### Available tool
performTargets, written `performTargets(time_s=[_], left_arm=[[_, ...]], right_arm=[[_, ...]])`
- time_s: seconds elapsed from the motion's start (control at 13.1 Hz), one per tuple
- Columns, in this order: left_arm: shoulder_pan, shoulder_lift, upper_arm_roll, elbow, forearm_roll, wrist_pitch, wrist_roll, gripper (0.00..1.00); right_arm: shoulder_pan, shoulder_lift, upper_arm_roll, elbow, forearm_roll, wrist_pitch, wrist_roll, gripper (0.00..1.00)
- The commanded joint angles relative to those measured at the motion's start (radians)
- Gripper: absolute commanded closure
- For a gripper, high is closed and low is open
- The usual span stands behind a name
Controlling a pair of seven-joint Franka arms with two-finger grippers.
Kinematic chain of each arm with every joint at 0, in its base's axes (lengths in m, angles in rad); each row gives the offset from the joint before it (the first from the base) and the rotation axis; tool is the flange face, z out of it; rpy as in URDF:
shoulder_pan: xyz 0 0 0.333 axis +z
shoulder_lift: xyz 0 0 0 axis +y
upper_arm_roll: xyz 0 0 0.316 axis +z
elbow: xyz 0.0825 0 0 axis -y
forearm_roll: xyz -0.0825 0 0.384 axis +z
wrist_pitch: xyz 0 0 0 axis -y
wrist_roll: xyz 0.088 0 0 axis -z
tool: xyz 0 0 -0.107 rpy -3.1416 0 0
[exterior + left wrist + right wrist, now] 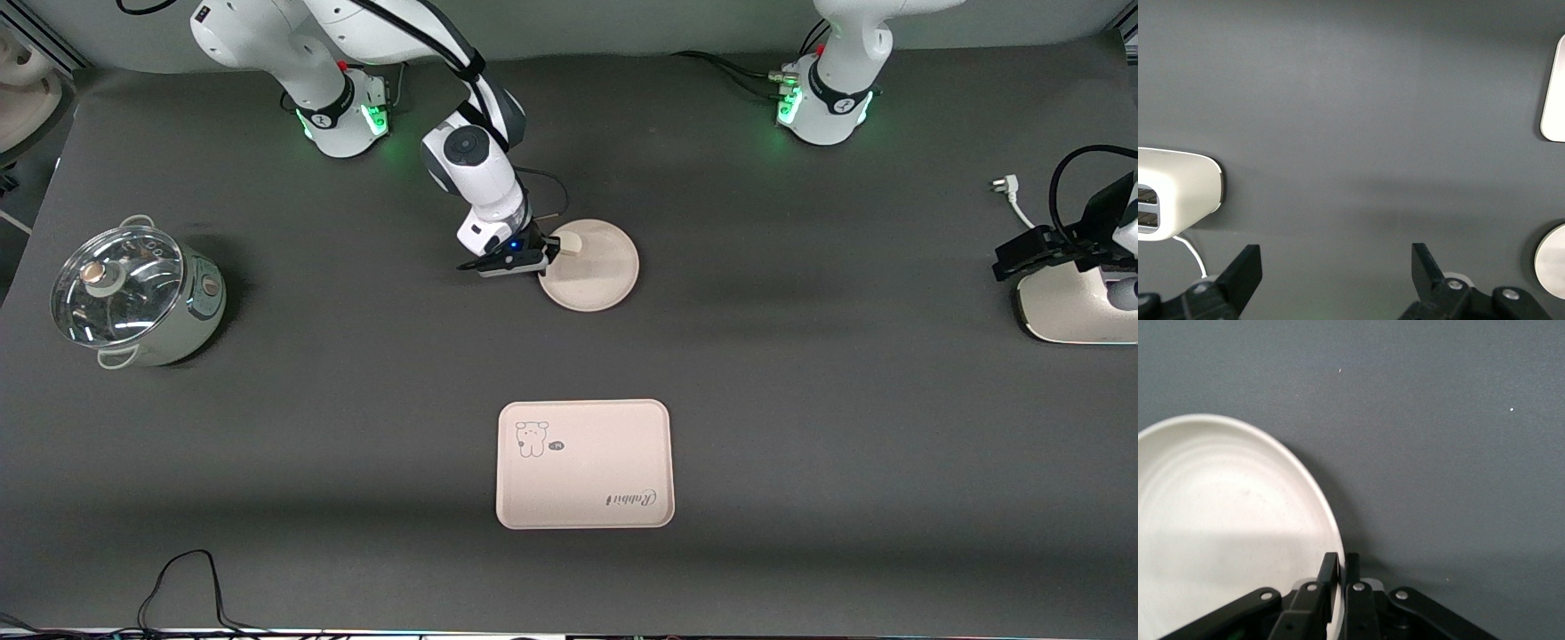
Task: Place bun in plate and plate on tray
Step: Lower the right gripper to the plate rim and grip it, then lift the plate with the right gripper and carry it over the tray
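Observation:
The round cream plate [597,267] lies on the dark table in front of the right arm's base. The small off-white bun [570,244] rests on the plate, close to the rim at the right arm's end. My right gripper [549,254] is low at that rim and shut on it. In the right wrist view its jaws [1342,564] pinch the plate's [1225,520] edge; the bun is out of that view. The tray [584,464] with the "Rabbit" script lies nearer to the front camera than the plate. My left gripper [1022,258] waits open over the left arm's end of the table, its fingers [1337,267] holding nothing.
A pot with a glass lid [133,293] stands at the right arm's end of the table. A white toaster-like appliance [1076,307] sits under the left gripper, with a white plug [1005,187] beside it. The left wrist view shows that appliance [1178,193] and the tray's corner [1555,93].

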Motion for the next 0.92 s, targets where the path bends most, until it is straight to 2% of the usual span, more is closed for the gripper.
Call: performTargets(time_s=[0.0, 0.23, 0.38, 0.69, 0.84], left_arm=[[-0.014, -0.006, 0.009, 0.016, -0.006, 0.006, 0.012, 0.0], [-0.016, -0.003, 0.008, 0.019, -0.006, 0.006, 0.011, 0.0], [-0.017, -0.003, 0.0, 0.019, -0.003, 0.006, 0.009, 0.0], [-0.017, -0.003, 0.0, 0.019, -0.003, 0.006, 0.009, 0.0], [-0.017, -0.003, 0.0, 0.021, -0.003, 0.006, 0.008, 0.0]], right_arm=[[0.008, -0.001, 0.001, 0.001, 0.017, 0.011, 0.014, 0.98], [0.0, -0.022, 0.001, 0.001, 0.016, 0.01, 0.008, 1.0], [-0.006, -0.071, 0.001, 0.002, 0.016, -0.03, -0.002, 1.0], [-0.049, -0.243, -0.001, 0.008, 0.017, -0.203, -0.035, 1.0], [-0.055, -0.307, -0.002, 0.01, 0.054, -0.253, -0.038, 1.0]])
